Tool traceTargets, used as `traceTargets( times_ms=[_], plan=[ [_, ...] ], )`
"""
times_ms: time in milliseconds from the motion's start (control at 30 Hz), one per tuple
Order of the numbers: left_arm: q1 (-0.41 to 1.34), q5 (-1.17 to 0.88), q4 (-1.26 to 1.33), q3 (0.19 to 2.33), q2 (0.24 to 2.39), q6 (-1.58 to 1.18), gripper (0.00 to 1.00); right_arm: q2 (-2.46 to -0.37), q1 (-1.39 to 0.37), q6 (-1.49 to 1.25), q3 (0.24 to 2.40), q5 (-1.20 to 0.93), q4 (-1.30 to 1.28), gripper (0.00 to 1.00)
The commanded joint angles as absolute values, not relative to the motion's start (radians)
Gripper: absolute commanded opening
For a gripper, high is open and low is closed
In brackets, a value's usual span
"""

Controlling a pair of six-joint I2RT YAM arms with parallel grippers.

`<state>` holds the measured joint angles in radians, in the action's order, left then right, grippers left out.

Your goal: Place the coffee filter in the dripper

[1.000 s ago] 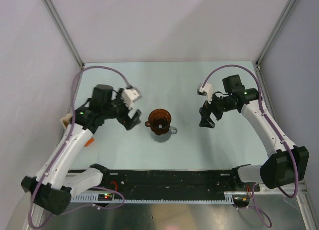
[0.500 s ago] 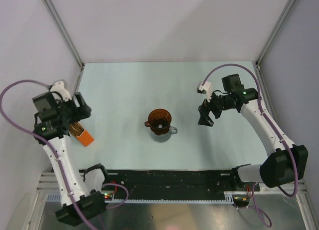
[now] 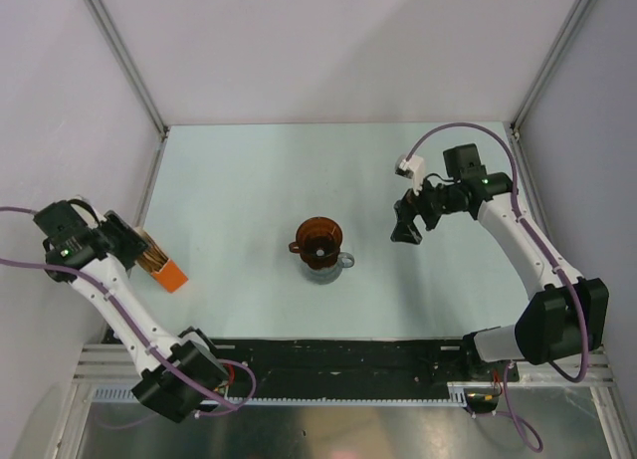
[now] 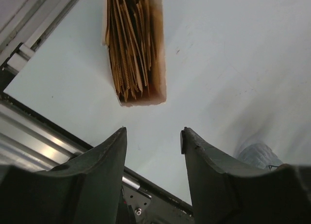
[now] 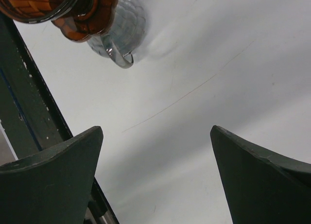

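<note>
Table's (image 3: 249, 170) orange box (image 3: 171, 277): left wrist view resolves papers (image 4: 129, 44); left gripper (image 4: 153, 132), right gripper (image 5: 156, 129) gape.

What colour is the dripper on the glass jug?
The dripper is dark reddish-brown and translucent, clearest in the top external view.

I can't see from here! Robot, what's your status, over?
Left gripper open, by filters in orange box. Right gripper open, empty. Dripper empty, unblocked.

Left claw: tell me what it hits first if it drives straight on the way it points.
Probably the orange box, its brown paper edges facing the left claw, straight ahead; depth is unclear.
</note>
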<state>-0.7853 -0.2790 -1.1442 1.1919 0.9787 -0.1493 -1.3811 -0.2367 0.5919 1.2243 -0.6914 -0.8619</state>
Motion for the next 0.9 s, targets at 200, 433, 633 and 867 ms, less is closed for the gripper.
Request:
traceTargets(
  times_ms=[200, 433, 633, 867],
  plan=[
    [-0.801, -0.194, -1.222, 1.216, 0.989, -0.119, 0.53, -1.391, -0.198, 0.459, 1.199, -0.713, -0.738, 0.99],
    [-0.799, -0.046, -1.231, 1.189, 0.959, -0.252, 0.48, -1.373, -0.195, 0.418, 1.231, -0.662, -0.713, 1.0],
    [-0.787, 0.016, -1.233, 1.172, 0.914, -0.313, 0.45, -1.361, -0.193, 0.44, 1.259, -0.619, -0.783, 1.0],
    [-0.766, 0.074, -1.205, 1.127, 0.918, -0.36, 0.39, -1.342, -0.202, 0.433, 1.262, -0.592, -0.823, 1.0]
  ],
)
